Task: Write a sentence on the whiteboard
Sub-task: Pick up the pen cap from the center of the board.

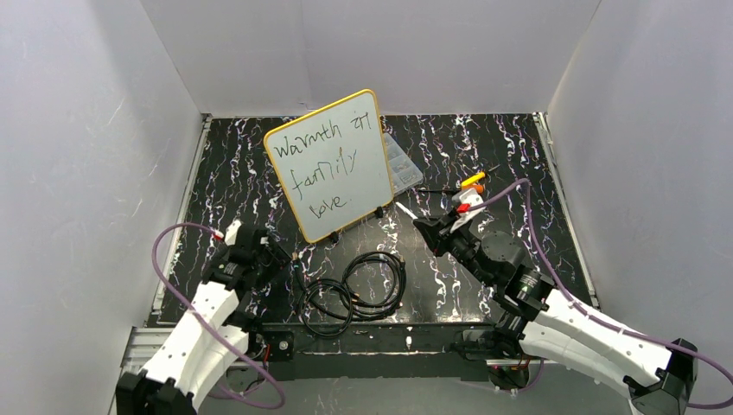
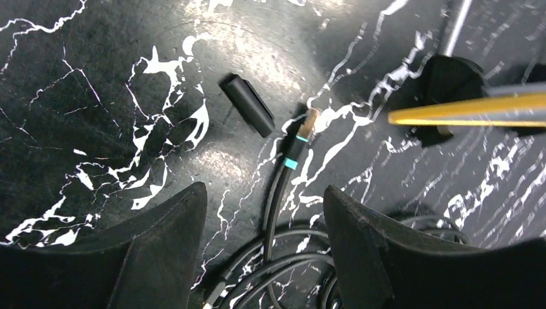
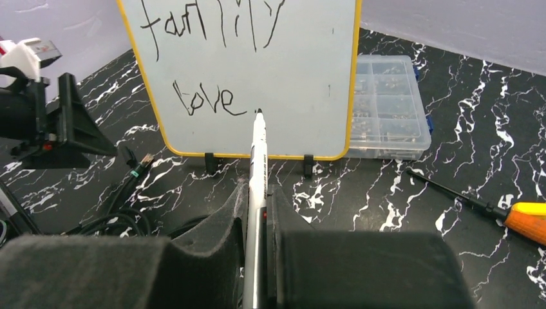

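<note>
Bright even light, glossy glare, sharp

Left arm (image 1: 194,327) and right arm (image 1: 588,333) have white shells, black joints, purple cables (image 1: 158,245).

robot lab cell, white panel walls (image 1: 86,130), marbled black mat (image 1: 506,147)

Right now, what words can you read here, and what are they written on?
"Warmth of": top line, black handwriting on the whiteboard; the second word is scrawly.
"family": middle line on the same board.
"love": bottom line on the same board.
Tiny marks on the marker barrel: too small to read.
Nothing else here has words I can read.
</note>
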`<action>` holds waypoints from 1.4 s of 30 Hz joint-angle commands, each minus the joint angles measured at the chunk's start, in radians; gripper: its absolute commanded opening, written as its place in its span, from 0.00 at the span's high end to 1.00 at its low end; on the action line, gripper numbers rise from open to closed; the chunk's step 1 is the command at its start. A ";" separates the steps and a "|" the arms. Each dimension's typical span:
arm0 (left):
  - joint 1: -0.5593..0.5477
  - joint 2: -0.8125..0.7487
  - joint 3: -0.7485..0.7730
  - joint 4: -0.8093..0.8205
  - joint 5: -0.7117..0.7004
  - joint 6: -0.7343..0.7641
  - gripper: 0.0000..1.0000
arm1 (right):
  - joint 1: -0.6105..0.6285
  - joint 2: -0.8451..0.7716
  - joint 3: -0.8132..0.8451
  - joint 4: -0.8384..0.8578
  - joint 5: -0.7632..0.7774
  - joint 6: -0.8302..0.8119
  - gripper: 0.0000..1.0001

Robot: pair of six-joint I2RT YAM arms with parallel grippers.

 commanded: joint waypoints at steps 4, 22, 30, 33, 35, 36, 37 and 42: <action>0.005 0.223 0.002 0.120 -0.074 -0.173 0.36 | -0.002 -0.078 -0.032 -0.005 0.009 0.017 0.99; 0.028 0.488 0.040 0.243 -0.164 -0.098 0.55 | -0.002 -0.086 -0.035 -0.041 0.022 -0.015 0.99; 0.032 0.511 0.040 0.225 -0.173 -0.090 0.67 | -0.002 -0.094 -0.053 -0.044 0.009 0.005 0.99; 0.033 0.524 0.040 0.219 -0.163 -0.094 0.78 | -0.002 -0.112 -0.058 -0.050 0.018 0.008 0.99; 0.035 0.520 0.036 0.215 -0.159 -0.101 0.85 | -0.002 -0.124 -0.061 -0.055 0.022 0.009 0.99; 0.036 0.515 0.033 0.215 -0.155 -0.104 0.88 | -0.002 -0.130 -0.063 -0.056 0.024 0.011 0.99; 0.037 0.503 0.030 0.213 -0.151 -0.107 0.90 | -0.002 -0.134 -0.065 -0.056 0.024 0.013 0.99; 0.038 0.413 0.026 0.194 -0.103 -0.089 1.00 | -0.002 -0.140 -0.060 -0.074 0.015 0.025 0.99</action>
